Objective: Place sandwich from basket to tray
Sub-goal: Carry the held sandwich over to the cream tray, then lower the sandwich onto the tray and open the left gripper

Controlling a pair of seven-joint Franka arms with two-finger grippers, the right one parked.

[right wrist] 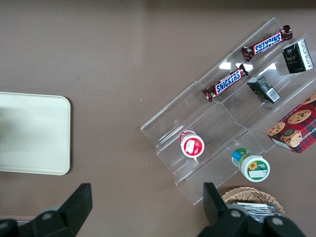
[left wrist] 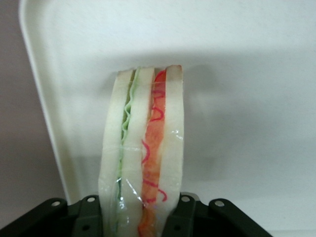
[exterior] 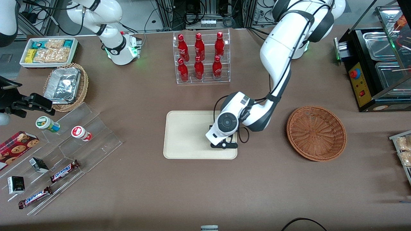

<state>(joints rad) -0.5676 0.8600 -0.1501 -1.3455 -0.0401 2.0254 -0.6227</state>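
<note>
1. Left wrist view gives me the clearest look: the gripper (left wrist: 140, 217) pinches the sandwich (left wrist: 143, 148), a plastic-wrapped wedge of pale bread with green and red filling stripes, over the smooth cream tray (left wrist: 247, 74).
2. From the front, I see the gripper (exterior: 224, 143) low over the tray (exterior: 183, 134), at its end nearest the basket (exterior: 316, 133); the arm hides the sandwich there.
3. The round reddish-brown wicker basket sits well apart from the tray, with nothing in it.

Tray (exterior: 183, 134) surface beside the end effector (exterior: 223, 143) seems unobstructed.
</note>
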